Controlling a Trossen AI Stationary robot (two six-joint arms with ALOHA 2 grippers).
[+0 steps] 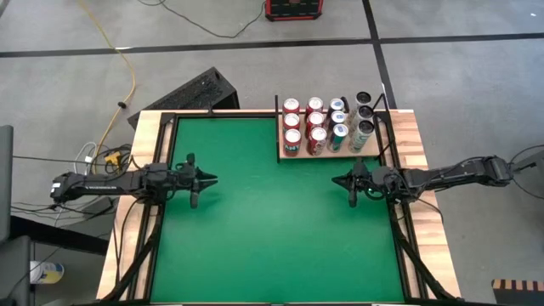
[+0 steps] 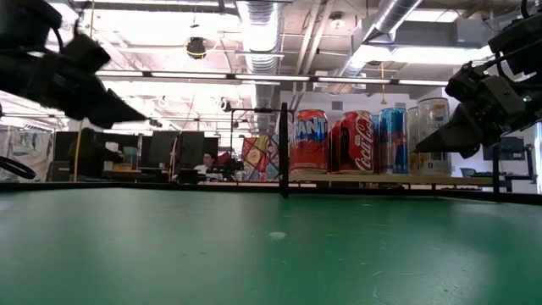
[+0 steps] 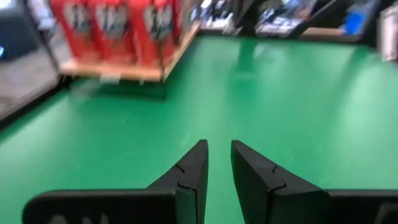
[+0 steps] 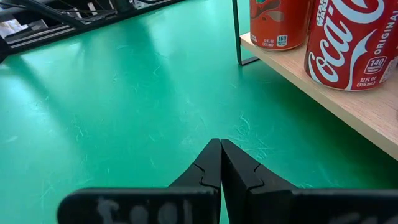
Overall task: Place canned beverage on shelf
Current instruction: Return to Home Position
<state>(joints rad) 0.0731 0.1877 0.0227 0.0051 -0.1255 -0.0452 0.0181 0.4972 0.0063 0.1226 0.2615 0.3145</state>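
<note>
Tabletop [image 1: 272, 229]: green surface bordered by black rails. A wide stretch of green separates the two tools and runs on to the near edge, so there is ample room to withdraw.

Shelf [image 1: 331, 155]: stands at the far right of the tabletop, long axis across the tabletop's width, thin black posts at its edges.

Canned beverages: all upright on the shelf in rows, the red cans [image 1: 304, 126] towards the middle of the tabletop, the blue cans [image 1: 338, 119] beside them and the pale cans [image 1: 364, 119] outermost. No can shows off the shelf.

Right tool [image 1: 337, 179]: raised above the tabletop, just short of the shelf's near edge and well nearer it than the other arm. Fingers are pressed together, holding nothing.

Left tool [image 1: 211, 179]: raised on the opposite side, well apart from the shelf. A narrow gap separates its fingers, and it holds nothing.

Judgement: stocking appears complete. Any retreat by the right arm should draw away from the near post and the front red can.
</note>
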